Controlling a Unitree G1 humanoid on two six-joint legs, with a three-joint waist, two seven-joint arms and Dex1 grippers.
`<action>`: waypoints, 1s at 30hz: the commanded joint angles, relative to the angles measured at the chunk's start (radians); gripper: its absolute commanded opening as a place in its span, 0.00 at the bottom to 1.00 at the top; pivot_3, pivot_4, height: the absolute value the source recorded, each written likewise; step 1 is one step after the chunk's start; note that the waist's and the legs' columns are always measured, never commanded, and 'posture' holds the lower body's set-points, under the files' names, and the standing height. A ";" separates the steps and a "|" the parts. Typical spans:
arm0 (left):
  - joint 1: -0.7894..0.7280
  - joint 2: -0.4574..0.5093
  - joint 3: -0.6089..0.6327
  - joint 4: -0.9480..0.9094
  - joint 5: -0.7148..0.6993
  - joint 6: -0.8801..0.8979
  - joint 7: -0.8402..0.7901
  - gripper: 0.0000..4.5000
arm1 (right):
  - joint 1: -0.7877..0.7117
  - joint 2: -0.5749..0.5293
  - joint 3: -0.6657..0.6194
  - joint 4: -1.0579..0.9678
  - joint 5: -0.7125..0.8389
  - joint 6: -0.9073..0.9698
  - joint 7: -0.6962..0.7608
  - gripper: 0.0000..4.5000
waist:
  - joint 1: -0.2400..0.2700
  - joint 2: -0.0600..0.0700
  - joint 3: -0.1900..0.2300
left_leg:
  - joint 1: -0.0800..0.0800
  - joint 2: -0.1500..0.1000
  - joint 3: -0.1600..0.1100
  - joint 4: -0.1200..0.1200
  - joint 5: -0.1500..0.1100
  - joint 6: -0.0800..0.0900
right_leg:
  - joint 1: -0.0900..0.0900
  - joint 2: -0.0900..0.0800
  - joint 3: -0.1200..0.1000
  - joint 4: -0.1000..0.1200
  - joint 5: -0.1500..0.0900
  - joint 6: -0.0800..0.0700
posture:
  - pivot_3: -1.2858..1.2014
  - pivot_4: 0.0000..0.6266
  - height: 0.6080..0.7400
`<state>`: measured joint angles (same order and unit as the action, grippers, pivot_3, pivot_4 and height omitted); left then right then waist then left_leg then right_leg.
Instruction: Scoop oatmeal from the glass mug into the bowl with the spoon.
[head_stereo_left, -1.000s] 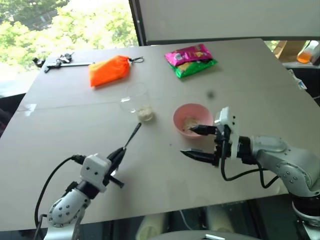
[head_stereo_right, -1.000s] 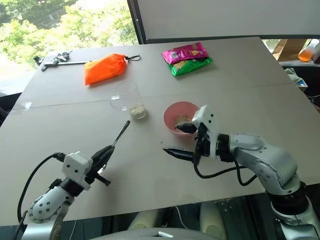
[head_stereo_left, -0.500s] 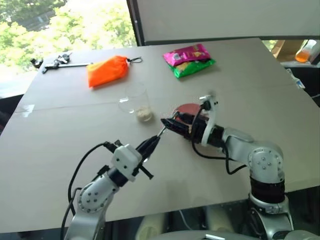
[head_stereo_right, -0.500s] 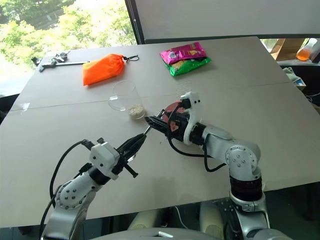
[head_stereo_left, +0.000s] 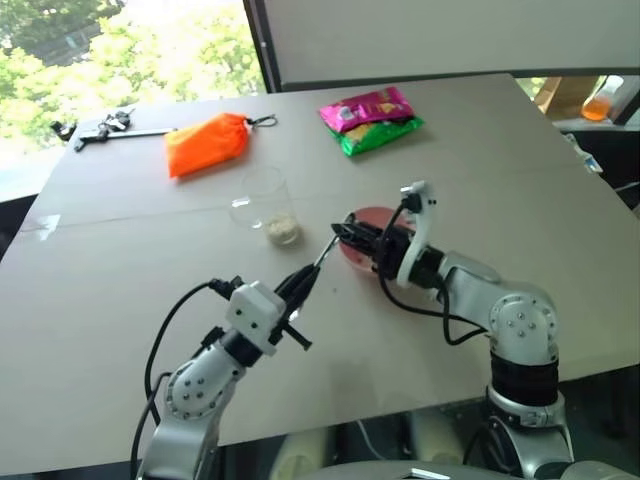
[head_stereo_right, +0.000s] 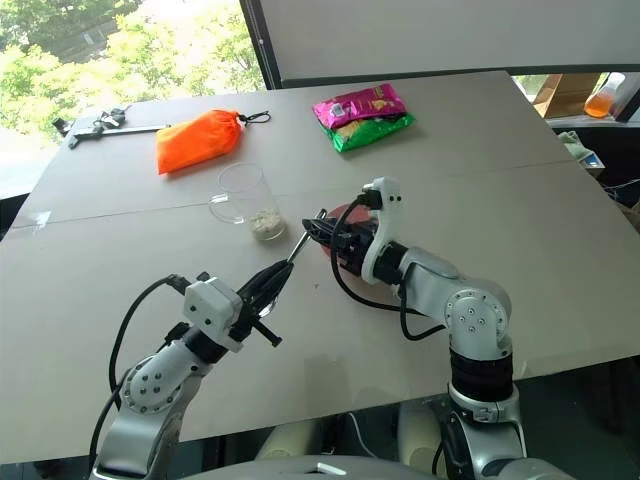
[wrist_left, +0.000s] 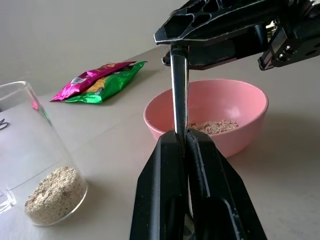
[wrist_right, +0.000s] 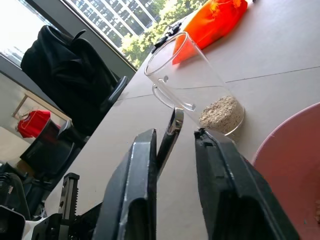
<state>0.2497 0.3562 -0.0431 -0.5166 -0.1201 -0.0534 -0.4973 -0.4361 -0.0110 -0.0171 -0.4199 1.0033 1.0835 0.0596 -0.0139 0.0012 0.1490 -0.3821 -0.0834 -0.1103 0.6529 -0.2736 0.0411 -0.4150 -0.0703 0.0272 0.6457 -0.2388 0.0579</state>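
My left gripper (head_stereo_left: 305, 281) is shut on the spoon (head_stereo_left: 322, 258) close to its head, and the slim silver handle slants up and away from it. The handle's tip lies between the fingers of my right gripper (head_stereo_left: 341, 232), which is still partly open around it just in front of the pink bowl (wrist_left: 240, 135). A thin layer of oatmeal (wrist_left: 215, 126) lies in that bowl. Left of the bowl, the glass mug (head_stereo_left: 262, 200) stands upright with more oatmeal (head_stereo_left: 282, 231) at its bottom. The right wrist view has the handle tip (wrist_right: 173, 125) resting against one finger.
An orange pouch (head_stereo_left: 205, 143) and a pink-and-green snack packet (head_stereo_left: 370, 118) lie at the back of the table (head_stereo_left: 120, 270). A metal tool (head_stereo_left: 105, 125) sits at the far left corner. An orange bottle (head_stereo_left: 600, 100) stands beyond the right edge.
My right gripper swung left from beside the bowl to the spoon's handle tip. My left arm carried the spoon right and up toward it.
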 joint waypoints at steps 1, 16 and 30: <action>-0.001 0.000 -0.006 -0.014 -0.014 -0.017 -0.003 0.00 | -0.008 0.006 -0.005 -0.026 0.021 -0.022 -0.003 0.02 | 0.000 0.000 0.000 | 0.000 0.000 0.000 0.000 0.000 0.000 | 0.000 0.000 0.000 0.000 0.000 0.000 | 0.52 0.24 1.00; 0.007 0.023 0.020 0.008 -0.022 -0.071 -0.024 0.29 | -0.030 -0.003 -0.009 -0.016 0.022 -0.034 -0.015 0.00 | 0.000 0.000 0.000 | 0.000 0.000 0.000 0.000 0.000 0.000 | 0.000 0.000 0.000 0.000 0.000 0.000 | 0.52 0.24 1.00; -0.102 -0.035 0.364 0.124 -0.009 0.064 0.255 0.57 | -0.105 -0.032 -0.116 -0.014 0.229 -0.025 -0.113 0.00 | 0.001 0.000 0.000 | 0.000 -0.001 -0.001 0.001 0.000 0.000 | 0.000 0.000 -0.002 0.001 0.000 0.000 | 0.52 0.24 1.00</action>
<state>0.1754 0.3047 0.3319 -0.3972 -0.1215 -0.0048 -0.2391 -0.5024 -0.0440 -0.1183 -0.4122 1.1747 1.0723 -0.0513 -0.0132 0.0016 0.1493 -0.3821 -0.0841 -0.1111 0.6535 -0.2733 0.0409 -0.4151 -0.0701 0.0257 0.6469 -0.2388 0.0580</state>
